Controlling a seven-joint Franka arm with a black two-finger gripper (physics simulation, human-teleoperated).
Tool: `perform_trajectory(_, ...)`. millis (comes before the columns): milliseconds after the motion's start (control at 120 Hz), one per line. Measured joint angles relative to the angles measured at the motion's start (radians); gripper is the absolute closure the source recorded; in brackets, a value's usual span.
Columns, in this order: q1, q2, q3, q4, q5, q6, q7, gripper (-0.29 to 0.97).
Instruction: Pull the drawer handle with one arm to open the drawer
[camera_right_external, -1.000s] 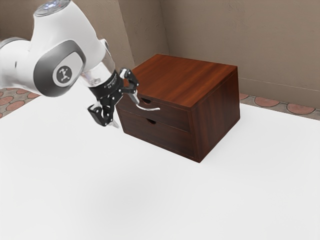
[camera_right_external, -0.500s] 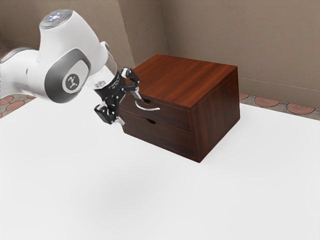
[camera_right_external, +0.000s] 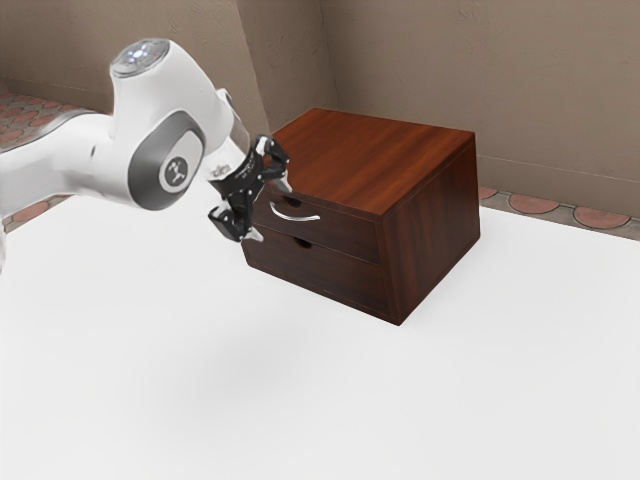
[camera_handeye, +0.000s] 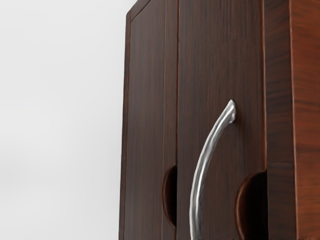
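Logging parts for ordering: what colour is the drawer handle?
Shiny silver handle, clearest in the wrist view.

In front of the cabinet the white surface is open; the cabinet's front bars the way beyond; on it the curved handle stands out, with room behind its bow.

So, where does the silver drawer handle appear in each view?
Exterior view: the silver handle sits on the upper drawer front, a little left of and above the picture's middle.
Wrist view: the handle curves from the lower edge up toward the middle.
Shared landmark: the notch in the lower drawer front.
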Motion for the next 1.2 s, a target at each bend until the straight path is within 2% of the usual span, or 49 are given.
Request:
perform_trajectory(408, 0.002, -0.003, 0.022, -0.004, -0.001, 0.005, 0.029, 0.08)
perform_trajectory(767, -0.01, -0.006, 0.017, -0.007, 0.001, -0.036, 0.042, 0.34)
perform_trajectory(933, -0.016, -0.073, 0.019, -0.133, 0.003, 0.062, 0.044, 0.38)
perform_trajectory(1200, -0.013, -0.05, 0.019, -0.134, 0.004, 0.17, 0.046, 0.4)
